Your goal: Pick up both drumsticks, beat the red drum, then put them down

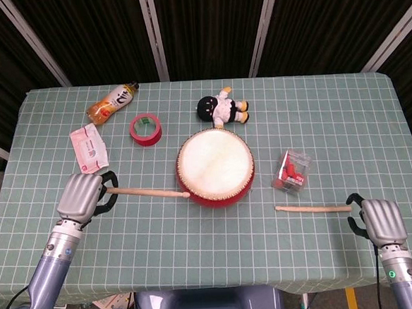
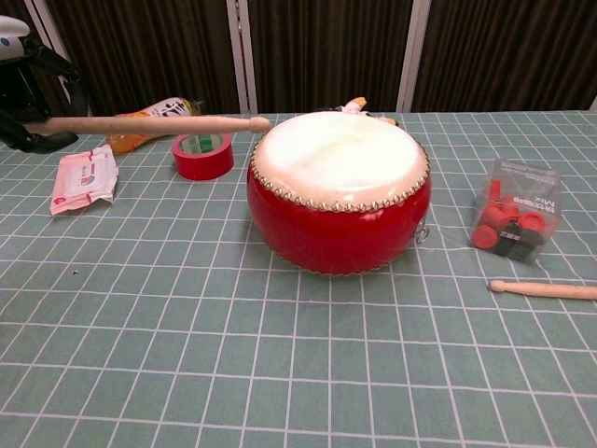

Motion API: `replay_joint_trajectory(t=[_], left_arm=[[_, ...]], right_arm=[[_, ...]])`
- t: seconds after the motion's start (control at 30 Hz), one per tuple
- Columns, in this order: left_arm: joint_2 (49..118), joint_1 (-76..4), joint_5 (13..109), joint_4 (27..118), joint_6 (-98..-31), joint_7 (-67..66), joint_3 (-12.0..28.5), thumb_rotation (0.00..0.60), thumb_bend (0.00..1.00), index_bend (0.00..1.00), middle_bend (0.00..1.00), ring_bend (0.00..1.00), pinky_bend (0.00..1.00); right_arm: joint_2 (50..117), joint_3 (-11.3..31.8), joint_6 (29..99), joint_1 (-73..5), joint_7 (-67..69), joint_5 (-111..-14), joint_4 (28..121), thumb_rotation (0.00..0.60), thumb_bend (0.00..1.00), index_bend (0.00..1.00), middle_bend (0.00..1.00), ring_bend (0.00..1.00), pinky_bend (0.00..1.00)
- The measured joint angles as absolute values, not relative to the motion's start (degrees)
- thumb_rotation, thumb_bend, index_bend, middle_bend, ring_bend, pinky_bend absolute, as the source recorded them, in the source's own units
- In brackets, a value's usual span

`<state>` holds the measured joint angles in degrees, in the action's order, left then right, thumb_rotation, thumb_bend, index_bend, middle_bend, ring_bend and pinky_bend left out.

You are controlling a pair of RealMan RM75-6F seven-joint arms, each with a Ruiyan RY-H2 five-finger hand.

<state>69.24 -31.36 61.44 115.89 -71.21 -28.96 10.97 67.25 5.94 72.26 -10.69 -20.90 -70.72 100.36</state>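
Note:
The red drum (image 1: 215,166) with its pale skin stands mid-table, also in the chest view (image 2: 336,159). My left hand (image 1: 83,195) grips one wooden drumstick (image 1: 148,192) by its butt and holds it lifted and level. In the chest view this hand (image 2: 33,89) is at top left, and the stick's (image 2: 149,122) tip hovers by the drum's left rim. The second drumstick (image 1: 312,208) lies flat on the cloth right of the drum, its tip end visible in the chest view (image 2: 546,289). My right hand (image 1: 379,220) sits at its butt, fingers curled either side; the grip is unclear.
A clear box of red pieces (image 1: 291,171) sits just beyond the lying stick. Behind the drum are a doll (image 1: 222,109), a red tape roll (image 1: 145,129), a juice bottle (image 1: 112,103) and a wipes pack (image 1: 89,150). The table's front edge runs close to both hands.

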Motion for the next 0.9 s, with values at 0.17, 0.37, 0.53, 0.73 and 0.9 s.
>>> replay_joint_trajectory(t=[0.17,0.37,0.53,0.73,0.9], left_arm=[[68.4,-31.2,61.6,116.4,-71.2,-28.1,10.8,0.600,0.55,0.76,1.00,1.00,1.00],[68.1,-31.3,61.8,116.1,-71.2,-27.5,10.7,0.600,0.55,0.76,1.00,1.00,1.00],[68.0,-31.4,61.8,115.9,-71.1,-27.1,10.5,0.600,0.55,0.76,1.00,1.00,1.00],[67.9,-31.4,61.8,115.3,-70.9,-26.9,10.2,0.600,0.55,0.76,1.00,1.00,1.00],[68.0,-31.5,61.7,115.3,-71.0,-26.9,10.1,0.600,0.55,0.76,1.00,1.00,1.00]], right_arm=[[72.7,7.0,71.6,-13.2,-28.5,-67.0,98.8,0.600,0.39,0.43,1.00,1.00,1.00],[78.8,7.6,72.5,-14.8,-31.6,-64.3,94.3,0.600,0.39,0.45,1.00,1.00,1.00],[81.8,7.7,73.2,-15.4,-32.5,-63.5,91.0,0.600,0.39,0.45,1.00,1.00,1.00],[83.4,7.7,73.1,-15.6,-33.3,-61.1,88.5,0.600,0.39,0.45,1.00,1.00,1.00],[83.7,7.8,72.5,-15.6,-33.2,-59.6,87.3,0.600,0.39,0.45,1.00,1.00,1.00]])
